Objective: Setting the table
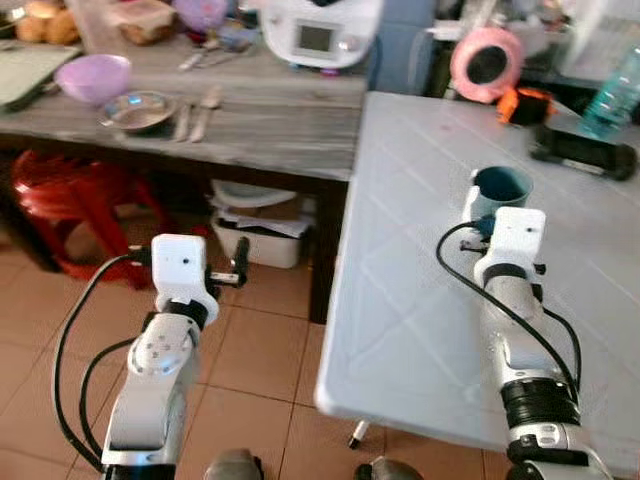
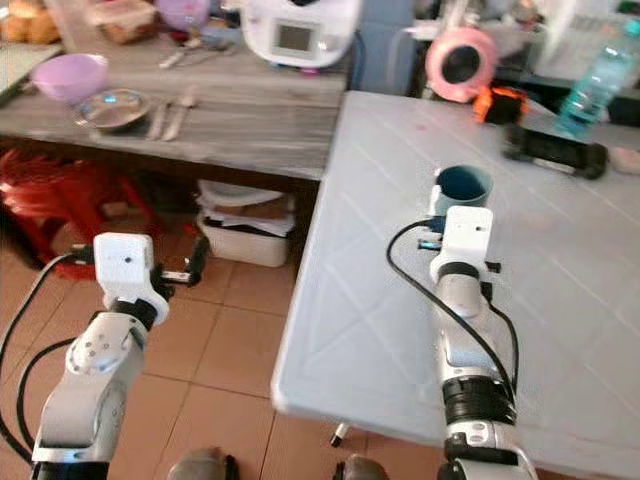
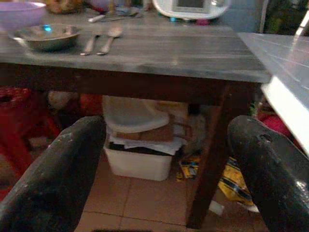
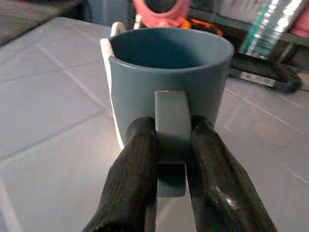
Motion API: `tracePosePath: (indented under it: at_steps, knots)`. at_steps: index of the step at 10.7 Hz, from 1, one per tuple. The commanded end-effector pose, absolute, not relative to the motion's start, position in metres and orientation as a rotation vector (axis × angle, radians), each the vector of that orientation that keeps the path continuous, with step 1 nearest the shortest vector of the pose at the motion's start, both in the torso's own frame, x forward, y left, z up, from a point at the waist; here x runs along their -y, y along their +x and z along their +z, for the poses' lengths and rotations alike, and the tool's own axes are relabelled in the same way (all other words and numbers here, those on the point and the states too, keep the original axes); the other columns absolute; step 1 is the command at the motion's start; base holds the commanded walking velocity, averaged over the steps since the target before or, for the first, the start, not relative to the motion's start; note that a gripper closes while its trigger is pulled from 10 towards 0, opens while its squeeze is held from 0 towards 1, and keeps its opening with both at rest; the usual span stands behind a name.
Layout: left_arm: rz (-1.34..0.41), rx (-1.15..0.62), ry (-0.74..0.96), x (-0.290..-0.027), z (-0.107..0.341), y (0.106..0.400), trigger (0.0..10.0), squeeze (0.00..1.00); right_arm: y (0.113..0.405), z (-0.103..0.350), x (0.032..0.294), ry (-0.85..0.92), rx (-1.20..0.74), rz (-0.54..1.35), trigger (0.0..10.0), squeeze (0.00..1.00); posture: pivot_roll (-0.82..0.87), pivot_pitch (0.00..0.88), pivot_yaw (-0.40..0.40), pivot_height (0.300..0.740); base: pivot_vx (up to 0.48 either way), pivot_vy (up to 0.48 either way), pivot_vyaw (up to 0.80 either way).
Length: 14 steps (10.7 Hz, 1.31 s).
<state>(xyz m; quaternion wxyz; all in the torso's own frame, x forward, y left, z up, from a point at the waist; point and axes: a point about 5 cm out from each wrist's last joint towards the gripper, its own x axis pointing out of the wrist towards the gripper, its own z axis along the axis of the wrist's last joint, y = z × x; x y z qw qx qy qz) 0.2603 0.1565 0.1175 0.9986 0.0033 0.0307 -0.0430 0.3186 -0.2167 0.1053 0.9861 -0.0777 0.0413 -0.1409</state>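
Our right tool [image 4: 171, 145] pinches the handle of the blue mug [image 4: 169, 72], which is held upright just above the white tabletop [image 1: 420, 300]. Our left tool [image 3: 169, 164] hangs spread over the tiled floor [image 1: 260, 350], beside the wooden tabletop [image 1: 280, 120]

The white desk [image 1: 420, 330] has a blue mug [image 1: 499, 188] held upright just above its tiled top. Beyond the mug, at the far edge, lie a black oblong object [image 1: 583, 152], a small orange object [image 1: 524, 104] and a clear plastic bottle [image 1: 612, 97]. To the mug's left stands a grey wooden desk [image 1: 280, 125]. On it sit a purple bowl [image 1: 92, 77], a steel bowl [image 1: 137, 110] just beside it, a fork [image 1: 182, 120] and spoon [image 1: 205, 112] side by side, and a white kitchen appliance [image 1: 318, 32] farther back.
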Motion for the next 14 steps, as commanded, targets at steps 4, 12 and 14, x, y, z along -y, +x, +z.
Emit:
tracePosePath:
  at_steps: [4,12,14]
  knots:
    - [-0.068,-0.047,0.002,-0.152,0.117,0.267,10.0,0.00,0.324,0.117,0.220,-0.172,-0.054,-0.257,10.0,0.00,0.08,0.000,-0.098,0.740,0.000,0.240,0.00]
    - [-0.080,-0.008,0.049,-0.144,0.117,0.265,10.0,0.00,0.331,0.130,0.221,-0.191,-0.020,-0.194,10.0,0.00,0.07,0.000,-0.152,0.740,0.000,0.480,0.00]
    - [-0.120,0.018,0.071,-0.140,0.121,0.264,10.0,0.00,0.329,0.129,0.222,-0.187,-0.018,-0.202,10.0,0.00,0.05,0.000,-0.136,0.740,0.216,0.225,0.00]
